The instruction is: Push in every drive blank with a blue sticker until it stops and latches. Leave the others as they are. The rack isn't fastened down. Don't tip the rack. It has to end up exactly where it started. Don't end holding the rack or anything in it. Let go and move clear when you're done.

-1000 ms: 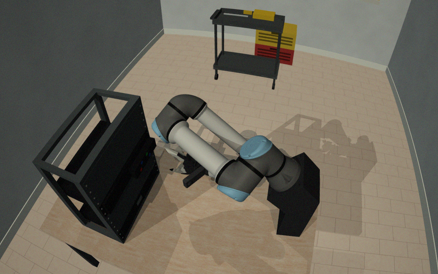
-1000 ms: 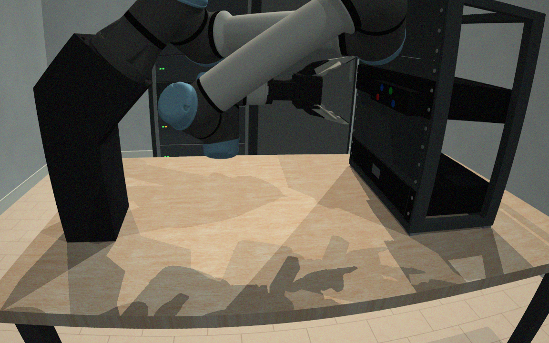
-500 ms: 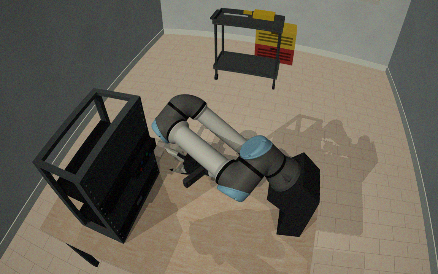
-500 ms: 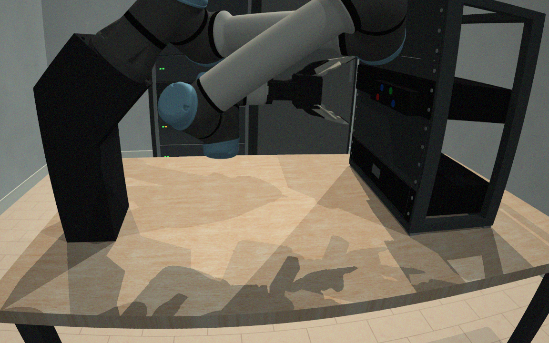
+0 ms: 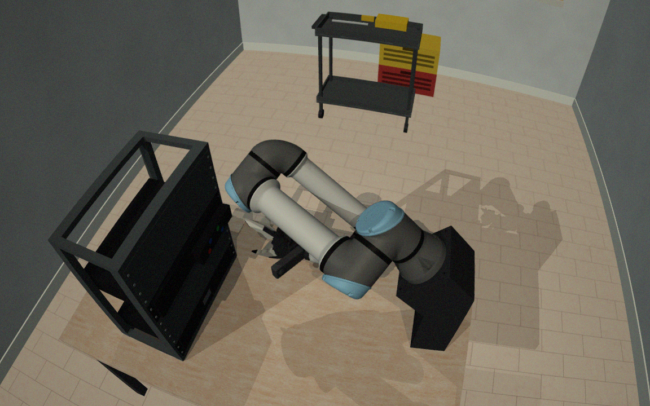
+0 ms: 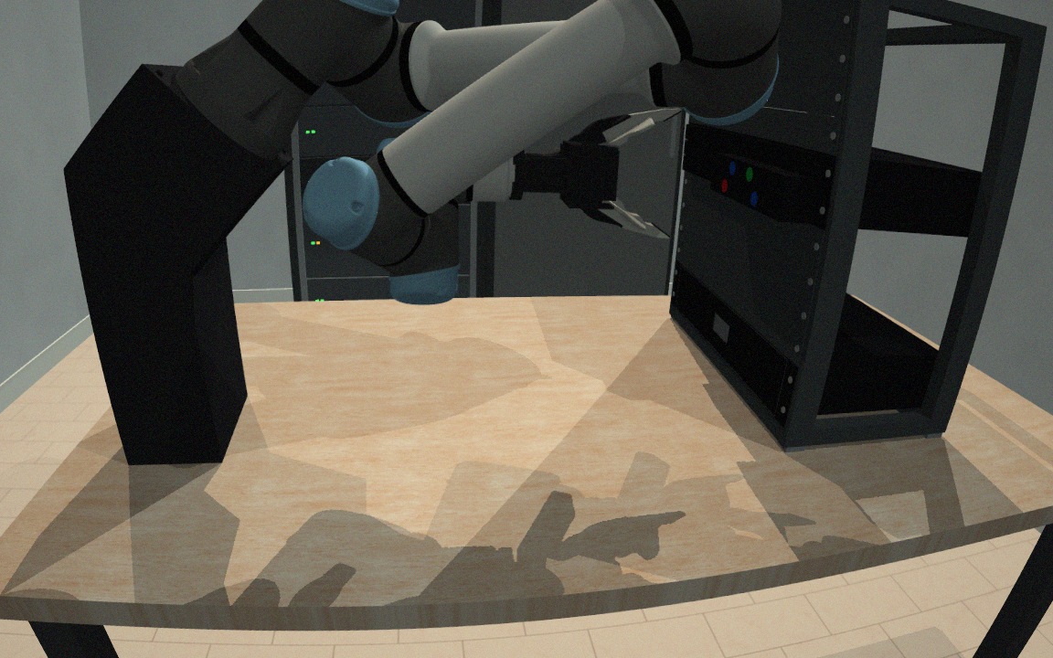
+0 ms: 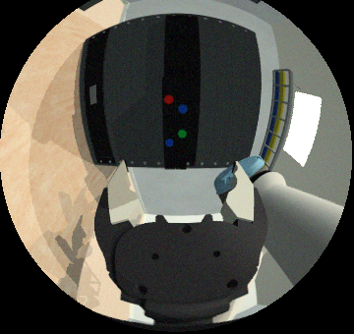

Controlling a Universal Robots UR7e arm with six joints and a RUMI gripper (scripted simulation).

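i see the rack (image 6: 829, 245) standing upright on the right end of the table (image 6: 399, 589). a dark strip across its front carries the drive blanks, marked by two blue stickers (image 6: 731, 165), a red sticker (image 6: 724, 185) and a green sticker (image 6: 749, 173). my gripper (image 6: 636, 175) is just left of that strip, fingers spread wide, pinching nothing, apart from the rack.

Arm (image 5: 291, 217) folded back on itself mid-frame in the top view, elbow upper centre, blue-capped joints showing. Gripper (image 6: 632, 172) points right in the exterior view, upper centre, jaws spread fully with nothing between them. Pale fingers frame the lower wrist view.
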